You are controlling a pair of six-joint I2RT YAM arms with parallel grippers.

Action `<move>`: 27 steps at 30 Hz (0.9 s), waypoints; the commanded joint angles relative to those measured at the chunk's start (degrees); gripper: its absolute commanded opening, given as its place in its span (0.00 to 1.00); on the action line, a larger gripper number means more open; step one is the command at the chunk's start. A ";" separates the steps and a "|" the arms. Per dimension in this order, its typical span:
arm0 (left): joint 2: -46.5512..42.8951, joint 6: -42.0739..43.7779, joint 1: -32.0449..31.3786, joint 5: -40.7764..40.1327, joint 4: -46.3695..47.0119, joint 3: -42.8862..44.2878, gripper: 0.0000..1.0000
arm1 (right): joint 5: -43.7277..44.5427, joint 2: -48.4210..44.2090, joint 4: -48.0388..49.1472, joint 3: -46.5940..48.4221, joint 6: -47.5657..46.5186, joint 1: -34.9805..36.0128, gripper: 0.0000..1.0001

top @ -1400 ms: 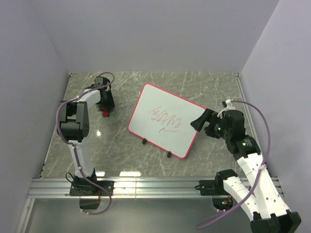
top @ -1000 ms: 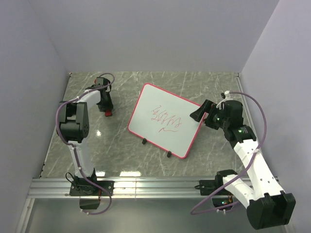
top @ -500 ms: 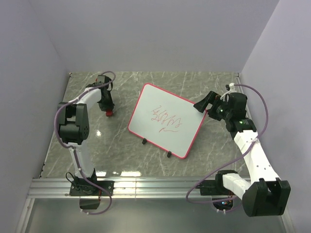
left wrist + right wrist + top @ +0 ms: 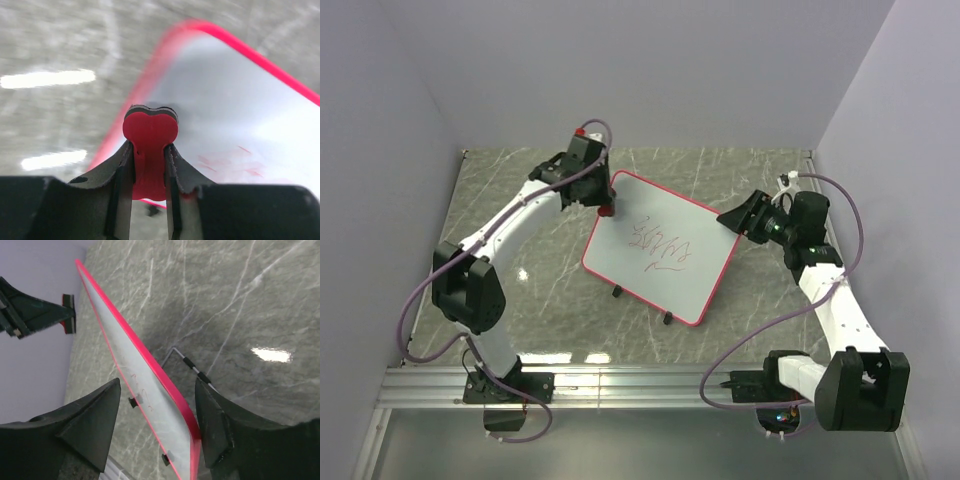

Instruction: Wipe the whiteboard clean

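No brand or label could be read anywhere. The only writing was a loose red marker scribble (image 4: 660, 245) across the middle of the board, with no letters legible.

The large flat white whiteboard with rounded corners and a thin red-pink frame (image 4: 665, 280) stood near the middle of the grey, white-veined, marble-patterned tabletop (image 4: 540, 280). It was turned at an angle to the table's edges. Its face looked smooth and slightly glossy. Small black feet (image 4: 616, 292) showed along its near edge. The right wrist view showed the board tilted rather than flat, with a thin bent wire stand (image 4: 186, 360) behind it on the stone-like surface.

The left arm's fingers (image 4: 117, 172), black and wedge-shaped, were clamped tight on a small red eraser block with a thin black layer on its far face (image 4: 150, 135). From the wrist its outline looked like a heart. The eraser was at the board's far-left edge, right by the red frame; whether it touched the board could not be told, as that view was blurred.

The right arm's fingers (image 4: 85, 425), broad matte black wedges, stood apart on either side of the board's right-hand edge, which ran between them. A clear gap separated one finger from the white face, while the other finger sat just beside the back of the frame, and no grip was visible.
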 commanded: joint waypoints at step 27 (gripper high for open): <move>4.28 -17.67 -27.35 -10.49 6.76 -6.62 0.00 | -4.90 -5.23 3.01 -6.89 0.35 4.30 0.00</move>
